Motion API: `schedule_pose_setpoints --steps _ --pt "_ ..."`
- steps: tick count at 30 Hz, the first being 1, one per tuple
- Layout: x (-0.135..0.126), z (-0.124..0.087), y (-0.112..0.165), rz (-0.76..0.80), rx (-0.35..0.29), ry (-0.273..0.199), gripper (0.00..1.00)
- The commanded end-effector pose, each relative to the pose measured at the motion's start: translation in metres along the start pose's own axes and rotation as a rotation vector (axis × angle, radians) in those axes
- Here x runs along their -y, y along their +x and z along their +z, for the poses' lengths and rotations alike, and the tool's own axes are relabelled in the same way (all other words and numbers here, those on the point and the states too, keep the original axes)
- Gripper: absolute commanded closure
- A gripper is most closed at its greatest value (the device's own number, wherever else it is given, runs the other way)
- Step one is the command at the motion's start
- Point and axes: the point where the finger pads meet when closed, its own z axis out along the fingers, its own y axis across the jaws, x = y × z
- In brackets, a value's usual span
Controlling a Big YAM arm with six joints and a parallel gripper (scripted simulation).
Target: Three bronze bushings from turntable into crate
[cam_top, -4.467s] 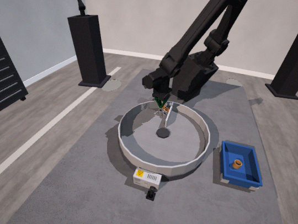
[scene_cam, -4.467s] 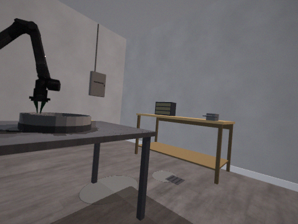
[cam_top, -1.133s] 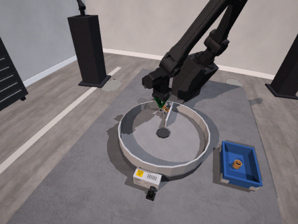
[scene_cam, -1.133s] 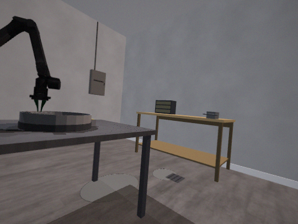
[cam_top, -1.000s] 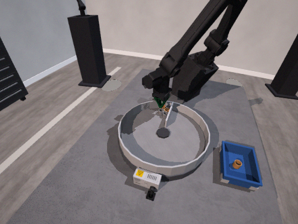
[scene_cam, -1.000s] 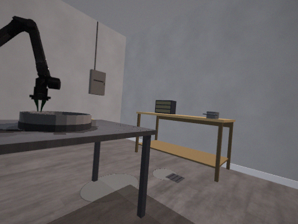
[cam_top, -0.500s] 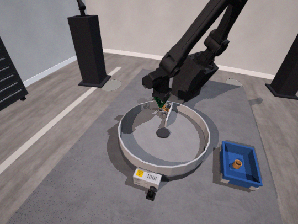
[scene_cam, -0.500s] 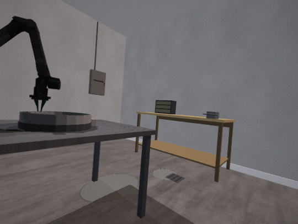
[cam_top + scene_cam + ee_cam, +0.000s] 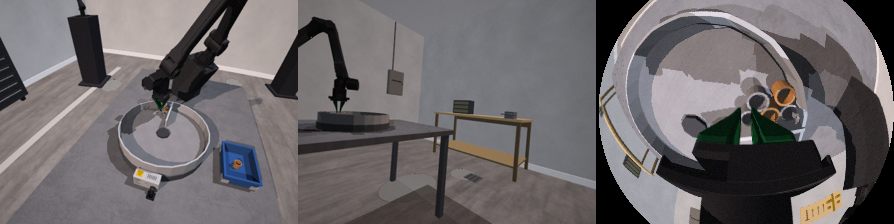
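3 bronze bushings [image 9: 782, 91], 1 crate [image 9: 255, 165]

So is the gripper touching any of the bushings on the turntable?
Cannot tell. In the wrist view the gripper overlaps the bushings, no view plainly showing contact or a gap.

I can't read any text. Just outside the turntable [image 9: 165, 165] rim, a white box [image 9: 147, 176] carries a yellow warning triangle; its wording is illegible.

1. The dark arm [image 9: 193, 36] reaches forward and bends down at the wrist.
2. The end effector [image 9: 160, 108] points straight down.
3. Its green fingers stand nearly together, gripping nothing.
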Motion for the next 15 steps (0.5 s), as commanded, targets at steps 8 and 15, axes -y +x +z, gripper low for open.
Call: schedule_pose_setpoints --steps 8,15 --pt "-0.0092 0.0194 0.0004 -0.003 -0.002 -0.005 0.88" --pt "-0.0116 0.0146 -0.0007 -0.006 0.001 -0.013 0.88"
